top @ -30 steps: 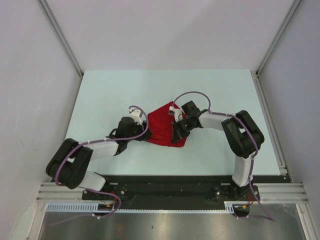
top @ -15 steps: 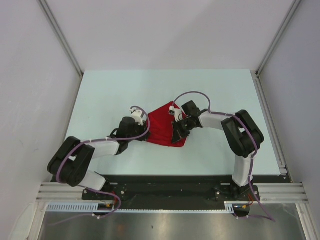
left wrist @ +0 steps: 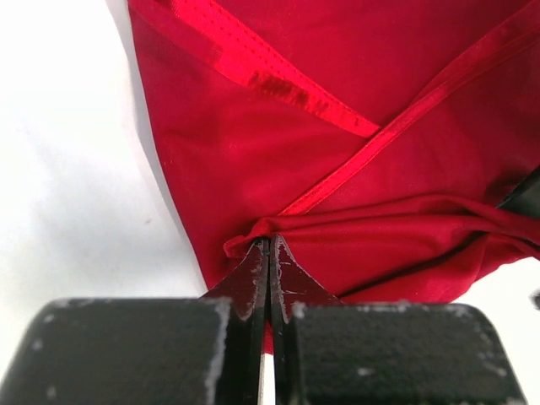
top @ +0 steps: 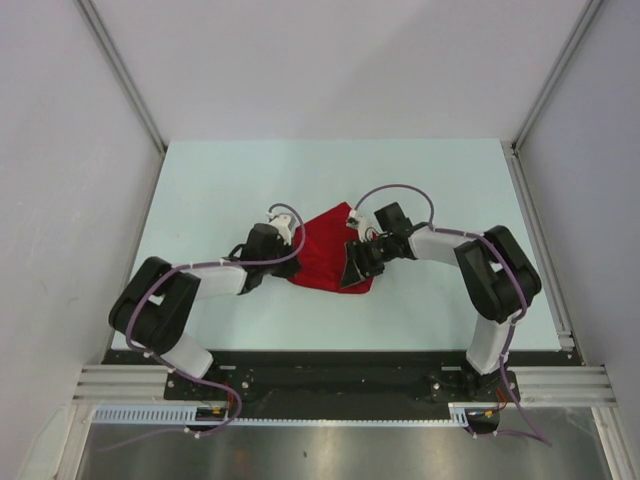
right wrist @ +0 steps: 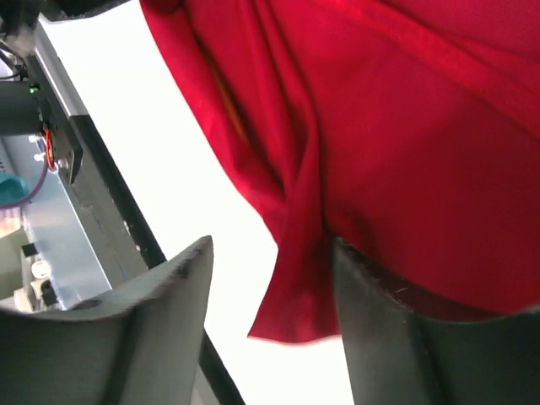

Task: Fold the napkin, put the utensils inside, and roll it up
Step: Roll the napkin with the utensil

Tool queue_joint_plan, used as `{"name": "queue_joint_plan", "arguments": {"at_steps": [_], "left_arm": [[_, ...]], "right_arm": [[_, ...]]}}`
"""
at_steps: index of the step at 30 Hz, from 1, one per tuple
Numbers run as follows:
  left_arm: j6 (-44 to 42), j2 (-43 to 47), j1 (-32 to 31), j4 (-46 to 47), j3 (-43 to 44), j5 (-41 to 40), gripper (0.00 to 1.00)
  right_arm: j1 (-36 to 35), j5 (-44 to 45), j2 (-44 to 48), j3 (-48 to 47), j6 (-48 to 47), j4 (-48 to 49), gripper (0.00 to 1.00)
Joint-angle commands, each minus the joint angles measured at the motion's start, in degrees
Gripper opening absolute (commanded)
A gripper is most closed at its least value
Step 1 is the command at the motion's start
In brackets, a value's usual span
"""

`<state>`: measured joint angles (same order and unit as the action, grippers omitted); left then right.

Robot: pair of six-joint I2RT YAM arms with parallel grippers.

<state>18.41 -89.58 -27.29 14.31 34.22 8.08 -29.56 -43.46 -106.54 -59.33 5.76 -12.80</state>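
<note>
Pale table (top: 220, 190) holds the napkin (top: 320, 262), one fold pinched by the left hand (left wrist: 269, 246), right hand (right wrist: 270, 253) spread about another fold.

I am pinching my left end effector (left wrist: 269, 246) closed on a fold of the napkin (left wrist: 278, 160), with that arm reaching low and forward. My right end effector (right wrist: 270, 253), just to its right, is gaping open, its fingers angling back toward my bases and the elbow bending outward.

High rear overhead; both wrist views close on the shared napkin (top: 325, 255)
</note>
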Motion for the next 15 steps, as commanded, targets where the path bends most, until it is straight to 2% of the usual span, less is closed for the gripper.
{"name": "queue_joint_plan", "arguments": {"at_steps": [1,3,4,7,8,11,15], "left_arm": [[1.89,-2.79,1.80,-4.81,2.60,2.81,0.00],[2.06,-3.49,1.97,-6.65,3.48,3.26,0.00],[2.06,-3.84,2.15,-7.09,4.36,3.61,0.00],[2.41,-4.90,2.68,-8.76,5.42,4.14,0.00],[2.50,-5.25,2.77,-8.94,5.51,4.66,0.00],[2.86,-5.86,2.94,-9.29,5.86,5.72,0.00],[3.03,-6.39,2.94,-9.12,6.04,6.86,0.00]], "right_arm": [[2.75,0.83,7.82,4.47,1.88,2.86,0.64],[3.45,3.54,13.16,7.02,2.32,4.88,0.66],[3.46,5.21,15.03,9.56,2.76,5.58,0.73],[3.11,11.54,22.15,13.79,3.38,6.11,0.77],[2.85,12.86,24.08,17.11,3.90,6.55,0.88],[1.35,17.70,29.01,22.04,6.10,8.49,0.91],[-2.07,24.63,30.69,24.70,7.16,10.95,0.92]]}}
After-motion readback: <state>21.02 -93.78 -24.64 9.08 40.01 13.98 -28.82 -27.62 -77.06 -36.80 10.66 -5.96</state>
